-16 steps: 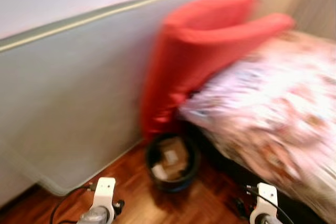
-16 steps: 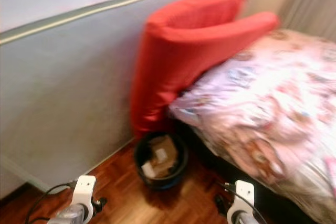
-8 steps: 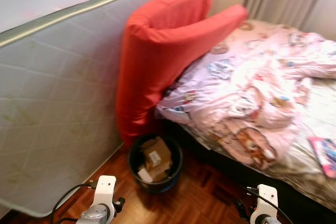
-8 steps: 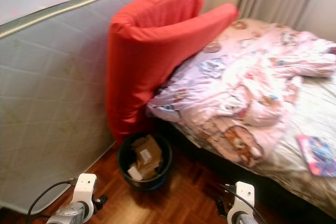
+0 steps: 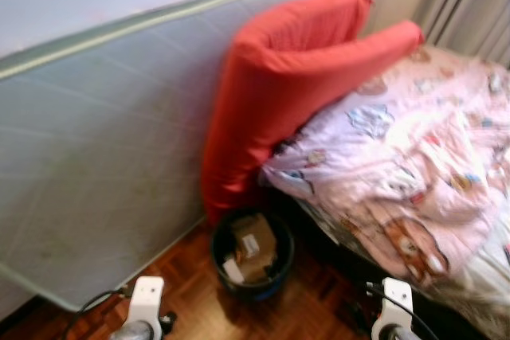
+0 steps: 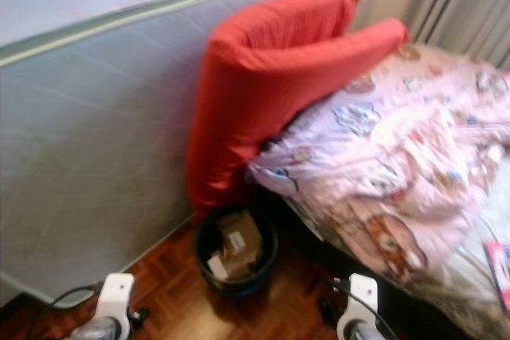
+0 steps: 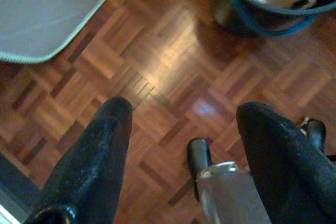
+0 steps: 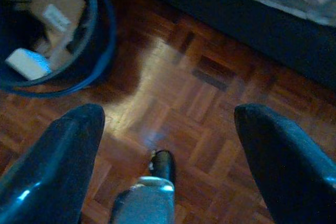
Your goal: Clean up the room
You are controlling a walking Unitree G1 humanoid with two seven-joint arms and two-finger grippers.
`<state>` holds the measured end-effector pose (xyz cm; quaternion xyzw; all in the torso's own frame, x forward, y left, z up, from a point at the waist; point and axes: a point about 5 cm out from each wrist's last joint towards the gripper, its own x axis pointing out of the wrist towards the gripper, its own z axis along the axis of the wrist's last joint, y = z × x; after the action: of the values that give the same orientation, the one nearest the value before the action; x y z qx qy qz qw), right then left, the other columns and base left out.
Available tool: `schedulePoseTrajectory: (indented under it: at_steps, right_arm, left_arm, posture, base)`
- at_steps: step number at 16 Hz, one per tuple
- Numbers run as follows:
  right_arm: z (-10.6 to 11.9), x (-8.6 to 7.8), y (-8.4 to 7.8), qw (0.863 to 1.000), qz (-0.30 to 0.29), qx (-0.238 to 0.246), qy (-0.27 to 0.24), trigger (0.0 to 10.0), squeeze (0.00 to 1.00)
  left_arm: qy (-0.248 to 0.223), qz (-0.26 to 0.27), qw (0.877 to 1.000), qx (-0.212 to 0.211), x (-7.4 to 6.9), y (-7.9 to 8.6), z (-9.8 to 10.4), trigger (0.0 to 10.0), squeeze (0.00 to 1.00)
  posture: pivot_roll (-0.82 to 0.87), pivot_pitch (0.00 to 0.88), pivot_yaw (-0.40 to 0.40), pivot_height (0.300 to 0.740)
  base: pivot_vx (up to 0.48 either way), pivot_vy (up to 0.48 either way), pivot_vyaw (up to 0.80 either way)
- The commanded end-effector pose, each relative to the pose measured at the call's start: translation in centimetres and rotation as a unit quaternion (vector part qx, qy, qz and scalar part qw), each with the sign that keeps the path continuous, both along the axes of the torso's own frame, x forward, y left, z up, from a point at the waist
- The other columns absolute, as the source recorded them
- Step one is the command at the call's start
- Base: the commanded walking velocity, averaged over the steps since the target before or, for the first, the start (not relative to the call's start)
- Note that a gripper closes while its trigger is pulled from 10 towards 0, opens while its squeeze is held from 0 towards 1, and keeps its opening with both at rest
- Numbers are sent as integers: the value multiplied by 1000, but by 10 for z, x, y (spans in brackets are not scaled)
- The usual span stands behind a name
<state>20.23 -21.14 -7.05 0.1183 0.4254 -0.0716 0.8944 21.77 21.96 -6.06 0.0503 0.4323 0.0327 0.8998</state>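
Glossy parquet floor holds round dark bin of cardboard.

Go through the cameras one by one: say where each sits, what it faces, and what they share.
Left eye, right eye: on the head, facing forward and down at the red cushion, pink bedding and waste bin; both wrists at the lower edge.
Left wrist: looks along the open left hand at the parquet floor.
Right wrist: looks along the open right hand at the floor.
All share the bin.
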Motion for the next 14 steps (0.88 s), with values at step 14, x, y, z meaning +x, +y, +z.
schedulePoseTrajectory:
  at_steps: [14]
  right_arm:
    - [-4, -11, -11, 1000, -10, -17, 17, 10000, 0]
  left_arm:
    - [6, -13, 1000, -13, -3, -13, -4, 10000, 0]
  posture:
    - [71, 19, -6, 740]
  base:
    - [0, -352, -193]
